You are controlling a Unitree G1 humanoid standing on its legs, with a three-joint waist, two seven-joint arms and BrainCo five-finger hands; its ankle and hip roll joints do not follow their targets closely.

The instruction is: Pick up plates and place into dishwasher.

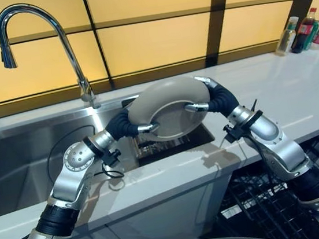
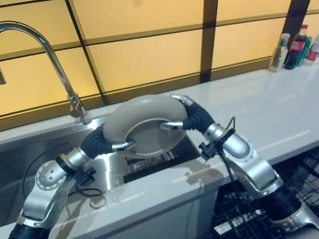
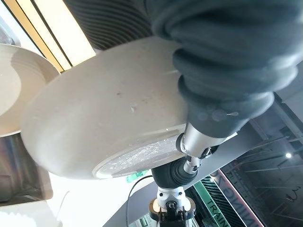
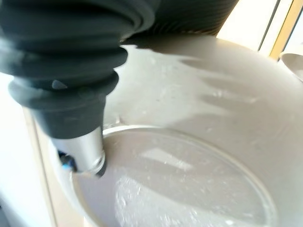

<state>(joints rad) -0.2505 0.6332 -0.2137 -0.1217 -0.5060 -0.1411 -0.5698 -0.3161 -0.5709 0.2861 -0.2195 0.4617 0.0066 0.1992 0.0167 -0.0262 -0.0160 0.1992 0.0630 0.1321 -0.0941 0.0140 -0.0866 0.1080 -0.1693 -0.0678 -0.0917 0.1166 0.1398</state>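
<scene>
My left hand holds a round beige plate [image 1: 169, 103] in the air over the right end of the sink, tilted on edge with its underside and foot ring toward me. My left hand [image 1: 122, 126] grips the plate's left rim, thumb across the underside. My right hand [image 1: 221, 97] is closing on the right rim, thumb on the underside and a finger over the top edge. The wrist views show the plate's underside [image 3: 109, 113] and foot ring [image 4: 189, 179] from very close. Part of another beige plate [image 3: 14, 90] shows beyond it.
A steel sink [image 1: 31, 164] with a tall curved faucet [image 1: 50, 34] lies to the left. The white counter [image 1: 296, 91] runs right, with bottles [image 1: 305, 28] at its far end. A black wire dishwasher rack [image 1: 257, 201] stands open below the counter's front edge at lower right.
</scene>
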